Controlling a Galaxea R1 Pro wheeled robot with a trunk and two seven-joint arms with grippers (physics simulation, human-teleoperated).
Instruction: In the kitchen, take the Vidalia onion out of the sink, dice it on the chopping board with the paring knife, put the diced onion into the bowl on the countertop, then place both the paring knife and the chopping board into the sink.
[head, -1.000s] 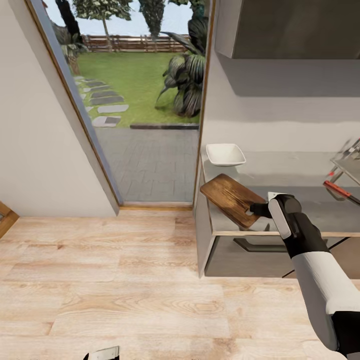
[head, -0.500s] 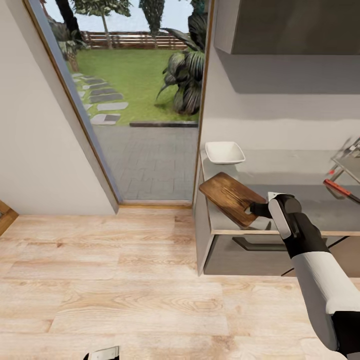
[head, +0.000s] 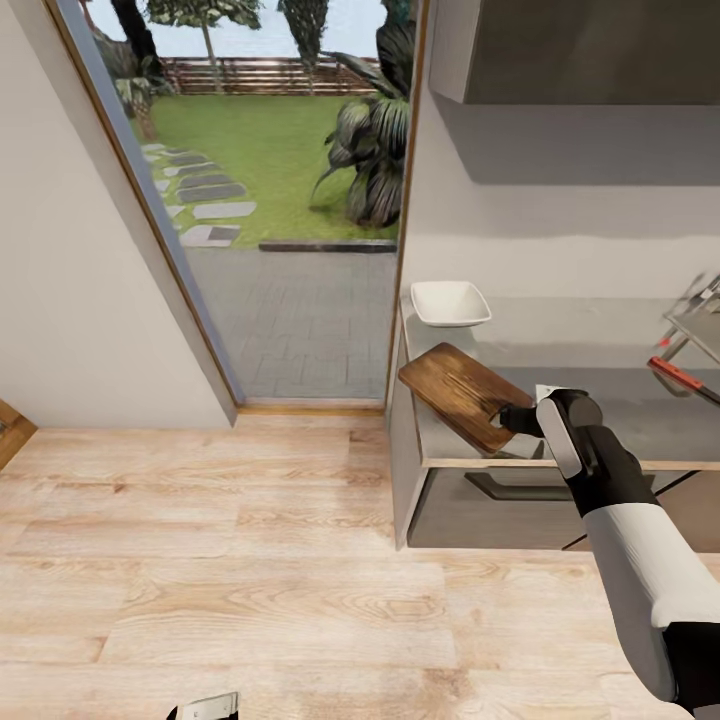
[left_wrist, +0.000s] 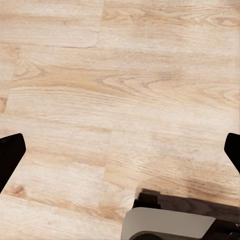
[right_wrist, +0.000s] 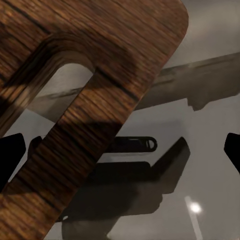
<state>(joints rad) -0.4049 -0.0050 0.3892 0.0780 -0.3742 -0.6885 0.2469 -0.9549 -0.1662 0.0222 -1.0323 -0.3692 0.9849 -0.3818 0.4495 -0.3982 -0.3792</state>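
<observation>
My right gripper (head: 512, 419) is open around the handle end of the chopping board (head: 458, 394), a dark-brown wooden board tilted above the left end of the grey countertop (head: 640, 425). In the right wrist view the board's slotted end (right_wrist: 100, 60) crosses between the fingertips (right_wrist: 11, 156), its shadow on the worktop below. The white bowl (head: 450, 304) sits behind the board, near the wall. The red-handled paring knife (head: 676, 377) lies at the far right of the countertop, beside part of the sink (head: 700, 325). The onion is out of view. My left gripper (left_wrist: 120, 155) hangs open over the floor.
A glass door (head: 280, 200) onto a garden stands left of the counter. Pale wood floor (head: 250, 560) spreads in front. A grey wall cabinet (head: 580, 55) hangs above the countertop, and dark cabinet fronts (head: 500, 515) are below it.
The board and right gripper have stayed almost in place. The view has shifted slightly.
</observation>
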